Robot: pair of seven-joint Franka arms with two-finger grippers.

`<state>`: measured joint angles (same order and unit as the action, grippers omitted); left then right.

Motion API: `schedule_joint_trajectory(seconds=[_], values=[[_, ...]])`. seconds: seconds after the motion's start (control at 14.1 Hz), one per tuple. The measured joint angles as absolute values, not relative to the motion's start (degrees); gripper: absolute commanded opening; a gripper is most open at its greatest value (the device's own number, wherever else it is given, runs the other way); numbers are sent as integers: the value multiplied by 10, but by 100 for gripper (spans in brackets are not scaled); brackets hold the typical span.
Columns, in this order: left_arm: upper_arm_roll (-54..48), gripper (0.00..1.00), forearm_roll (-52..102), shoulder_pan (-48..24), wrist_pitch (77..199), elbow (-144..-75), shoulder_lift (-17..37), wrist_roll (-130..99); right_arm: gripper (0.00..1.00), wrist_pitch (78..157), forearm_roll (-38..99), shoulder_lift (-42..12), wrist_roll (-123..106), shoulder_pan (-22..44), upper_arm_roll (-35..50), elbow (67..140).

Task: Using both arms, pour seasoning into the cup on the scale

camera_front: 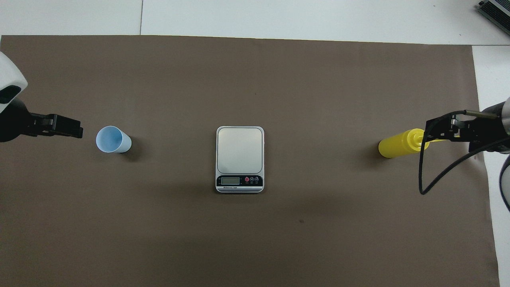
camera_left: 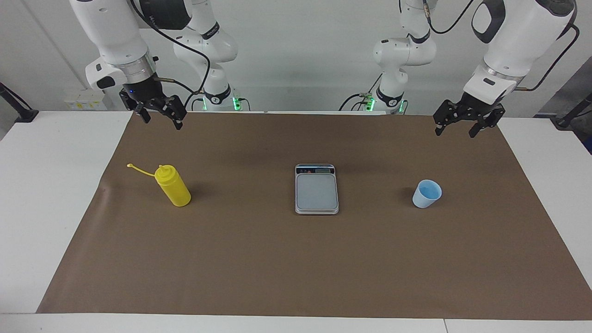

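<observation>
Overhead view: brown mat point(camera_front: 255, 239) under scale point(camera_front: 239, 149); surrounding mat bare.

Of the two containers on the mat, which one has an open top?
The pale-blue cup, at the left arm's end of the table: its mouth shows its blue inside. The yellow bottle ends in a nozzle.

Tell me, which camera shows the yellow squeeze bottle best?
The facing view: the yellow bottle stands fully visible there, nozzle and cap strap included. In the overhead view the right gripper hangs above it and covers part of its top, leaving the body and most of the cap showing.
</observation>
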<state>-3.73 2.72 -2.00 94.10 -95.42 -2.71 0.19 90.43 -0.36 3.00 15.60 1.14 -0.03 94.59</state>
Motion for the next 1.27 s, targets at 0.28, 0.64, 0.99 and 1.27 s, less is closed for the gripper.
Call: schedule_joint_trajectory(seconds=[0.28,0.64,0.99,1.27], values=[[-37,100,27,-20,941,-954,-27,3,100,904,-4,30,156,11,0,946],[-36,100,27,-20,941,-955,-27,3,100,904,-4,30,156,11,0,946],[-32,100,27,-19,945,-957,-27,3,100,904,-4,30,156,11,0,946],[-28,100,27,-15,948,-966,-27,3,100,904,-4,30,156,11,0,946]])
